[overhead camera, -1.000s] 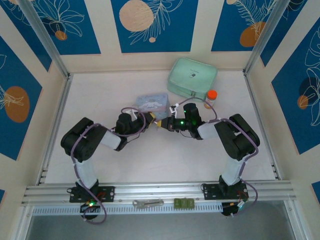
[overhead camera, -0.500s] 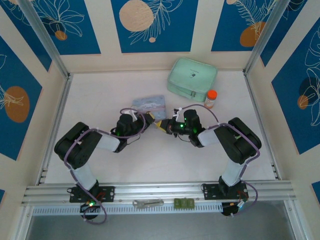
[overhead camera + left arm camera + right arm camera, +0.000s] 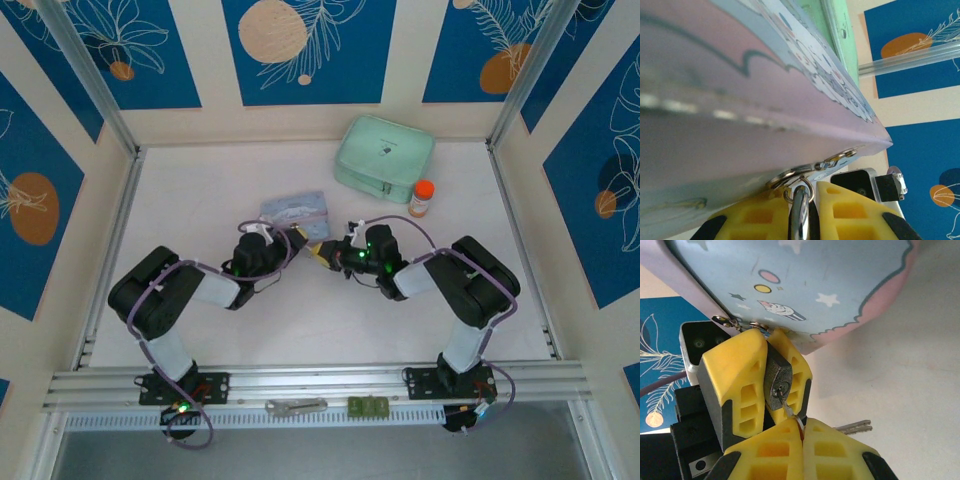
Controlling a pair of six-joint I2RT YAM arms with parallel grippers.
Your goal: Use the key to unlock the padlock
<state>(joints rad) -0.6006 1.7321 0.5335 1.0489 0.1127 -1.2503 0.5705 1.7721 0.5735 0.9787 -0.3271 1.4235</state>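
The padlock (image 3: 776, 375), small with a dark body, is clamped between the yellow fingers (image 3: 740, 375) of my left gripper (image 3: 801, 200), which is shut on it. Its silvery shackle (image 3: 800, 215) passes through a wire ring on the clasp of the pale blue and pink tin (image 3: 740, 100). The thin key (image 3: 790, 410) sits in the keyhole, and my right gripper (image 3: 801, 426) is shut on its head. In the top view the left gripper (image 3: 300, 240) and the right gripper (image 3: 328, 253) meet tip to tip just in front of the tin (image 3: 295, 208).
Two spare keys (image 3: 855, 427) hang beside the right fingers. A mint-green case (image 3: 383, 152) and an orange-capped bottle (image 3: 423, 197) stand at the back right. A silver wrench-like tool (image 3: 296, 406) and a green block (image 3: 368, 406) lie on the front rail.
Both grippers, still joined at the padlock, drifted slightly left and nearer. The tin slid a little left with them. The left elbow swung outward. Neither grip changed.
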